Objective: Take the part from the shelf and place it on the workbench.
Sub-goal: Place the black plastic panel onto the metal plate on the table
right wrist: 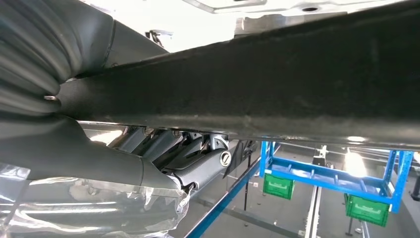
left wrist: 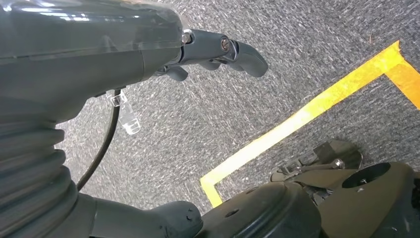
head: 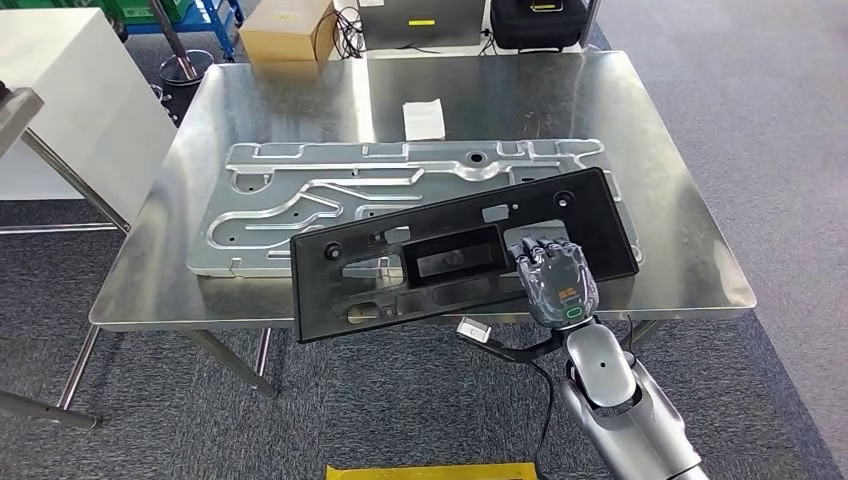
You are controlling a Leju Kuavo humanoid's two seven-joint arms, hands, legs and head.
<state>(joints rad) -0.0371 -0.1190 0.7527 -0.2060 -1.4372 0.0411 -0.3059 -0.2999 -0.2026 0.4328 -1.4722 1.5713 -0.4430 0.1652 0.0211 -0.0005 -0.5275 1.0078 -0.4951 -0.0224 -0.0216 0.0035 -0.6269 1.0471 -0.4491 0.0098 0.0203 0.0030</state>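
The part is a long black plastic panel (head: 450, 255) with cut-outs. It is held tilted above the front of the steel workbench (head: 660, 150), partly over a silver metal plate (head: 300, 195), its near left corner past the table's front edge. My right hand (head: 556, 280) grips the panel's near right edge, with fingers on top. In the right wrist view the panel's dark edge (right wrist: 277, 84) runs between that hand's fingers (right wrist: 198, 161) and its thumb. My left hand (left wrist: 148, 54) hangs over grey carpet and holds nothing, its fingers (left wrist: 228, 52) held away from the thumb (left wrist: 168, 223).
A white paper slip (head: 423, 118) lies at the back of the workbench. Behind it stand a cardboard box (head: 285, 30) and a black case (head: 537, 20). A white table (head: 60, 90) stands at the left. Yellow floor tape (head: 430, 470) runs by my feet. Blue shelving holds green bins (right wrist: 277, 186).
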